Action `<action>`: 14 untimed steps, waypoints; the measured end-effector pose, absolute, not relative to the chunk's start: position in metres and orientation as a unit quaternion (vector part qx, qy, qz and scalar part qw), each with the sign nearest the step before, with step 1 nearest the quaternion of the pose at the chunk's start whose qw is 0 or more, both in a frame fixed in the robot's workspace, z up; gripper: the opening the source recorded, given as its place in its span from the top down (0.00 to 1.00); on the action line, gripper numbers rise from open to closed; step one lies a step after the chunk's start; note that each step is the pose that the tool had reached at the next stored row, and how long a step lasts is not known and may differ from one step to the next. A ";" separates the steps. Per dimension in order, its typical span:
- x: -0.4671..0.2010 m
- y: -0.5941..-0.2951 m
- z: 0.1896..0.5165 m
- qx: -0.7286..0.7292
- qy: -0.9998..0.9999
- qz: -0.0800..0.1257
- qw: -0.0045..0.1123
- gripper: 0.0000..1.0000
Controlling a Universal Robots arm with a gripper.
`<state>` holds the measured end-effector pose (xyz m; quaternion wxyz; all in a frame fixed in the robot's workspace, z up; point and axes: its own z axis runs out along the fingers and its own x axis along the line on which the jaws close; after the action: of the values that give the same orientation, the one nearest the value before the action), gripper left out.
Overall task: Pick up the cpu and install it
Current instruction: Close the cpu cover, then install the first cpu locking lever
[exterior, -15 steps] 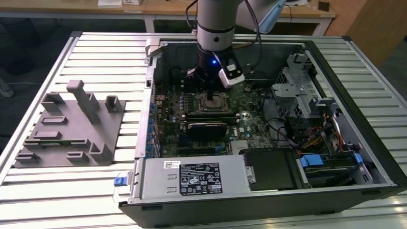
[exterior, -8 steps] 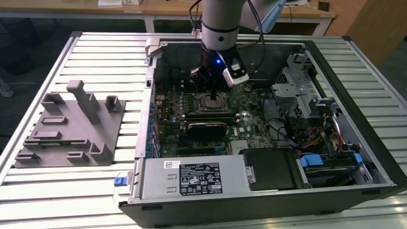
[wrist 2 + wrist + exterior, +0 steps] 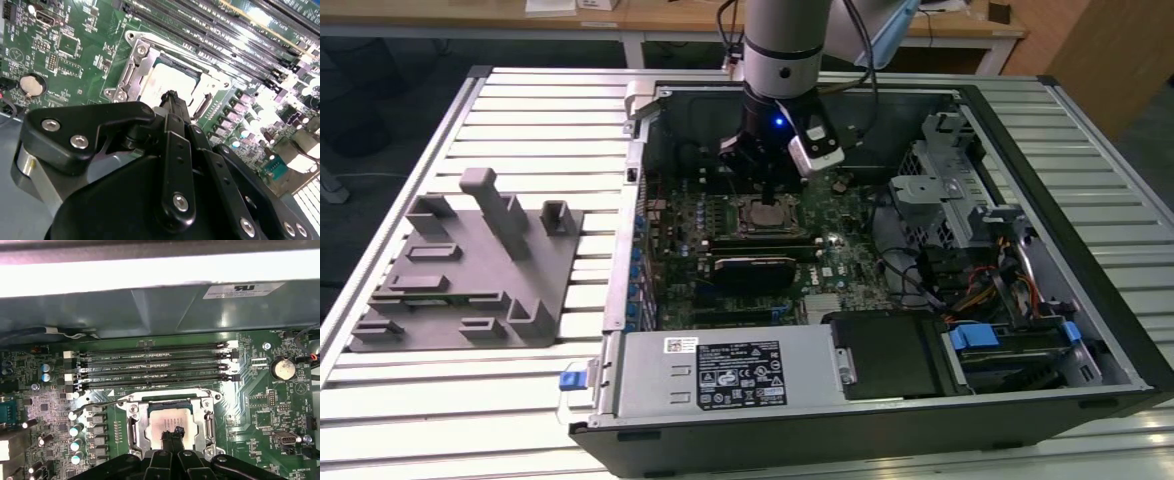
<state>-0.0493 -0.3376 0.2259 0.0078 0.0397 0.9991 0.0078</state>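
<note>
The cpu point(image 3: 766, 216), a pale silver square chip, lies flat in the metal socket frame point(image 3: 134, 426) on the green motherboard inside the open computer case point(image 3: 627, 200). In both wrist views the cpu point(image 3: 167, 80) point(image 3: 169, 421) sits level within the frame. My gripper point(image 3: 769, 192) hangs straight above it, inside the case. The black fingers point(image 3: 168, 442) are pressed together, and the gripper point(image 3: 172, 434) point(image 3: 172, 98) is shut with its tips at the chip's top face. I cannot tell whether the tips touch the chip.
A big grey plastic block with posts point(image 3: 467, 270) lies on the slatted table at the exterior view's left. Inside the case are a black finned module point(image 3: 754, 270), memory slots point(image 3: 155, 365), a coin battery point(image 3: 284, 368), a power supply point(image 3: 720, 375) and cables point(image 3: 987, 290).
</note>
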 end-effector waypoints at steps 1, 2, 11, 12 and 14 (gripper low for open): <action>-0.049 -0.338 0.226 0.040 0.999 0.008 0.008 0.89; -0.049 -0.338 0.226 0.040 0.999 0.008 0.008 0.89; -0.049 -0.338 0.226 0.040 0.999 0.011 0.008 0.89; -0.049 -0.338 0.226 0.040 0.999 0.011 0.008 0.89; -0.049 -0.338 0.226 0.040 0.999 0.012 0.008 0.89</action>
<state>-0.0494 -0.3377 0.2260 0.0076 0.0398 0.9991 0.0116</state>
